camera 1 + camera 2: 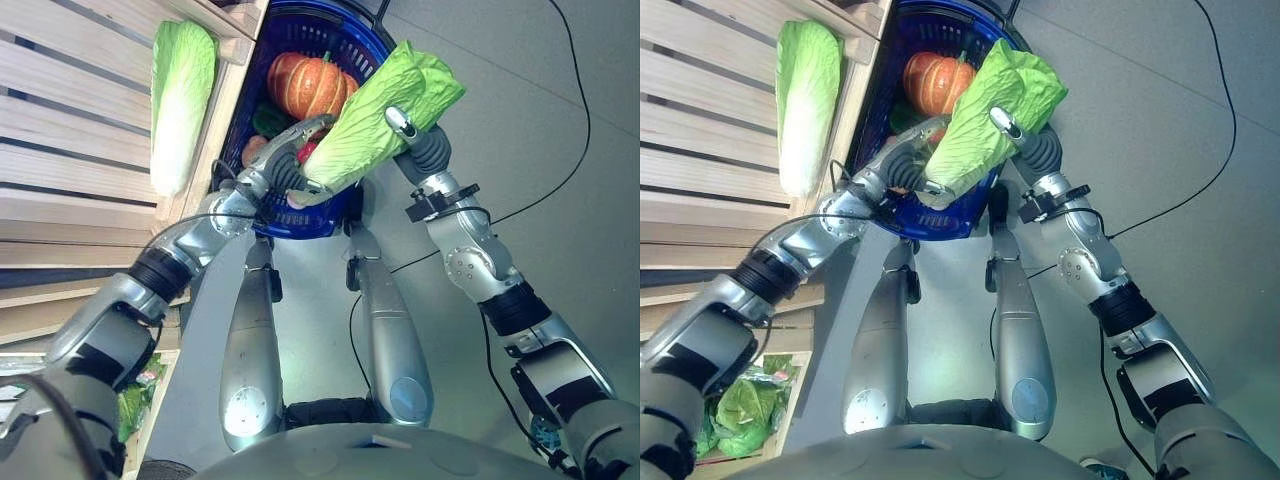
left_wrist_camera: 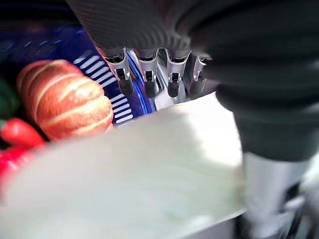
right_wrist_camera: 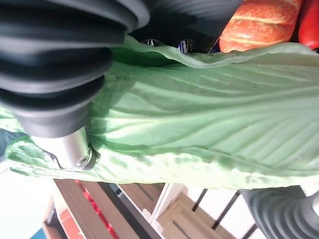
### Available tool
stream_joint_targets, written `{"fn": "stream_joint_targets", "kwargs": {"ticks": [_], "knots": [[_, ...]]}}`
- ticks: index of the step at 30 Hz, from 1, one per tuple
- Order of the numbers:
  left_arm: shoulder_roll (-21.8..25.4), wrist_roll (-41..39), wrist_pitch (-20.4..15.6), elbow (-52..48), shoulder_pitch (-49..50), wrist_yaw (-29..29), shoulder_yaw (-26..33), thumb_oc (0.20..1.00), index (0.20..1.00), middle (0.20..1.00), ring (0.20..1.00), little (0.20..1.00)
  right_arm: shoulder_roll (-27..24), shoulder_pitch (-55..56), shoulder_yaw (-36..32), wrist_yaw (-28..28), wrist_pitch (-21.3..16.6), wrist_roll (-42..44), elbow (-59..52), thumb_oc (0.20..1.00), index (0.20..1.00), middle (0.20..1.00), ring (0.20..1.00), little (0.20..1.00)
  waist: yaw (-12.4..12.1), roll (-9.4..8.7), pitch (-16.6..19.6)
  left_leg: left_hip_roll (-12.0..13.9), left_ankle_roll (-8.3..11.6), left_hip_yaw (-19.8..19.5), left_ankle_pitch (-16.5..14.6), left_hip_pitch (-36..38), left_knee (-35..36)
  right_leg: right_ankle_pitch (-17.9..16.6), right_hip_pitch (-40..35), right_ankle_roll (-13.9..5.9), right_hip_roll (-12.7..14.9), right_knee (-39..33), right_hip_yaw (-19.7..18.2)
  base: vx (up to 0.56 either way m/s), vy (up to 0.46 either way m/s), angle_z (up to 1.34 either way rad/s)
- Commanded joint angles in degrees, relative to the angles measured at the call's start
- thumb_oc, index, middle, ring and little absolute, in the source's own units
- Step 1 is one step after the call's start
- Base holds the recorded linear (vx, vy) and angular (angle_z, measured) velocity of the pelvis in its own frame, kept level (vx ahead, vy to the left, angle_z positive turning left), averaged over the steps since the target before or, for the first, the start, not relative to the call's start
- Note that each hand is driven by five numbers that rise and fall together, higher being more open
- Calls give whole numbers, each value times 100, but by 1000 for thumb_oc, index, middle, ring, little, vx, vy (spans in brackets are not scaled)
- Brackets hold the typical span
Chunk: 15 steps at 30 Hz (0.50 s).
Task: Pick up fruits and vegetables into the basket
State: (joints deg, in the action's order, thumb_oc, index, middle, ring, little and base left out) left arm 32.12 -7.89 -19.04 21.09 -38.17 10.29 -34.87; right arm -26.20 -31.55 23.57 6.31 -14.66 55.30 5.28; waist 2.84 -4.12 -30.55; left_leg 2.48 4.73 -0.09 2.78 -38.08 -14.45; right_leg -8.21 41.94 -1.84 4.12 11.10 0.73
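A long green napa cabbage (image 1: 385,110) hangs slantwise over the blue basket (image 1: 300,225), held between both hands. My left hand (image 1: 285,165) is open against its pale stem end (image 2: 149,169) at the basket's near rim. My right hand (image 1: 425,148) grips the leafy end, with the thumb (image 3: 70,147) lying on the leaves (image 3: 209,129) and the fingers behind them. In the basket lies an orange pumpkin (image 1: 305,85), with red peppers (image 2: 15,134) and something dark green beside it.
The basket stands on the grey floor against a slatted wooden shelf (image 1: 70,120). A second napa cabbage (image 1: 180,100) lies on the shelf's edge. Bagged leafy greens (image 1: 740,405) sit in a lower crate at the near left.
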Motion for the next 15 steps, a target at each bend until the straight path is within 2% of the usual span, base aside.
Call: {"fn": "stream_joint_targets", "kwargs": {"ticks": [1, 6, 15], "knots": [[-346, -776, -678, -382, 101, 353, 600, 1000, 1000, 1000, 1000, 1000, 270, 46, 6, 213, -263, -236, -784, 200, 200, 200, 200, 200, -14, 108, 76, -249, -93, 92, 51, 70, 425, 625, -397, -381, -235, 284, 393, 0, 0, 0], [-558, -998, -835, -378, 263, 812, 1166, 1000, 1000, 1000, 1000, 1000, 415, 76, -166, 111, -104, -418, -804, 200, 200, 200, 200, 200, -46, 101, 76, -283, -96, 50, 38, 63, 381, 660, -395, -348, -247, 341, 415, 0, 0, 0], [-552, -930, -777, 11, 146, 1846, 2090, 1000, 1000, 1000, 1000, 1000, 395, -43, -435, -377, 37, -890, -357, 200, 200, 200, 200, 200, -69, 190, 76, -326, -66, -15, 44, 33, 246, 744, -379, -269, -217, 485, 442, 5, 10, 0]]}}
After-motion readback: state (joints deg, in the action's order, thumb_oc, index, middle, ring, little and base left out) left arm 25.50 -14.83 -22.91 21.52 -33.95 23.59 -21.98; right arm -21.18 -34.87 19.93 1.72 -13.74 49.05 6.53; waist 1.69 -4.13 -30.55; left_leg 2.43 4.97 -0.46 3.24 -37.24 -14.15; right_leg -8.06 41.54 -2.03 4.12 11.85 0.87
